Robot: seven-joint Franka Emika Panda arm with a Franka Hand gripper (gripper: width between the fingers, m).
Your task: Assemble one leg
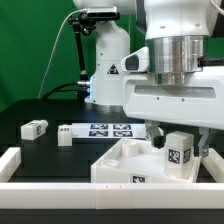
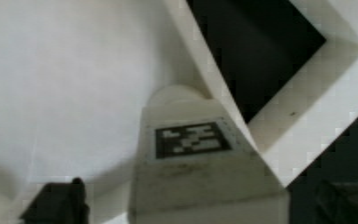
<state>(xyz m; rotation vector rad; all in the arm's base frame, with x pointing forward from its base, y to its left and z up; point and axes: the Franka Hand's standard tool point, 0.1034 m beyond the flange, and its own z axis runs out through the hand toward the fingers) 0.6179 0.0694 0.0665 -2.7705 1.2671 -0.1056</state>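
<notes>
My gripper (image 1: 176,142) is open around a leg (image 1: 179,153), a small white block with a black-and-white tag. The leg stands upright in the right corner of the large white tray-like part (image 1: 115,168). In the wrist view the leg (image 2: 194,150) is between the two dark fingers (image 2: 53,203), with the tray's flat inside (image 2: 69,90) and its raised rim (image 2: 318,95) behind it. Two more legs (image 1: 35,128) (image 1: 65,135) lie on the black table at the exterior view's left.
The marker board (image 1: 110,129) lies flat behind the tray-like part. A white raised rail (image 1: 22,165) runs along the table's left and front edges. The robot's base (image 1: 105,70) stands at the back against a green backdrop.
</notes>
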